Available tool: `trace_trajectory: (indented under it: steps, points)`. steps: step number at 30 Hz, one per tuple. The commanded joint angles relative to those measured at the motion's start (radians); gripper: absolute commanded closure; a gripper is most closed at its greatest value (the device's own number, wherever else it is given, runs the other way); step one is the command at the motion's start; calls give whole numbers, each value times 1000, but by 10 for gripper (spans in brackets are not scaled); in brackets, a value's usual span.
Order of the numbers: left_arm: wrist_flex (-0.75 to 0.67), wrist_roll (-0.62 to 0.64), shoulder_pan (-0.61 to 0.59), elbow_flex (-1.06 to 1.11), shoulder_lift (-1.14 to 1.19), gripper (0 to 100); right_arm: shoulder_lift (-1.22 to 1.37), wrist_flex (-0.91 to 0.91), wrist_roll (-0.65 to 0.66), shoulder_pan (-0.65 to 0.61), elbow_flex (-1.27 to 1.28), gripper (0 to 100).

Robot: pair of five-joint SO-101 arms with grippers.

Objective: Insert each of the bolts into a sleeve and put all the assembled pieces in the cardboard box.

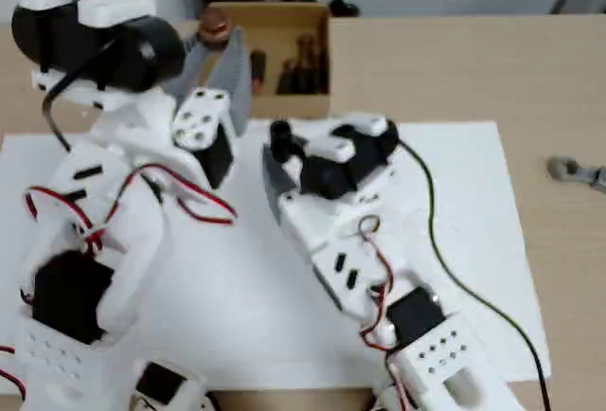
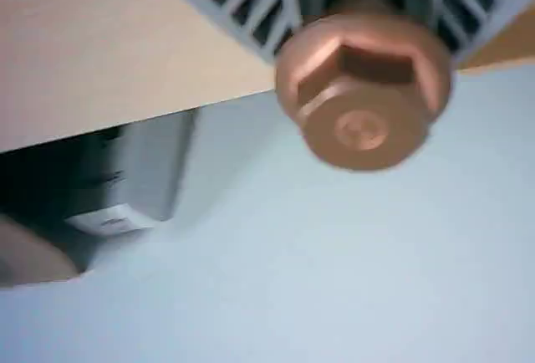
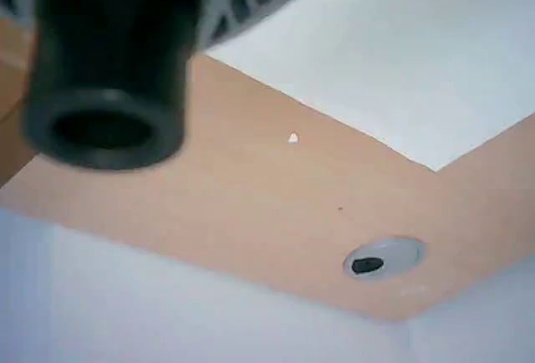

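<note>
L gripper (image 1: 216, 44) clamped on a brown bolt (image 1: 215, 25), hex head facing out, up at the left wall of the cardboard box (image 1: 289, 106), approx 11 o'clock on the table (image 1: 559, 80). R gripper (image 1: 280, 153) closed round a black sleeve (image 1: 281, 136), open bore visible in wrist view, over the white sheet (image 1: 464, 174) at 6 o'clock from the box. Dark pieces (image 1: 303, 65) lie inside the box. Small grey metal item (image 1: 573, 170) at 3 o'clock, off the sheet.

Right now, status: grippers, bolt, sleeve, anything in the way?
Left gripper shut on bolt. Right gripper shut on sleeve. Bolt and sleeve apart, not mated. Box close by bolt.
</note>
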Motion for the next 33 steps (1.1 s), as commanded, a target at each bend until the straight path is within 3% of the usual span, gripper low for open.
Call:
trace_trajectory:
  steps: [1,10,15,33]
  points:
    - [-2,55,5,-21,-18,994,2,-30,20,-10,-12,995]
    - [58,72,8,-18,80,994,2,-22,25,-10,-11,995]
    - [58,89,64,-19,103,994,2,-22,107,-12,8,995]
    - [152,89,74,-19,100,994,2,-22,110,-12,8,995]
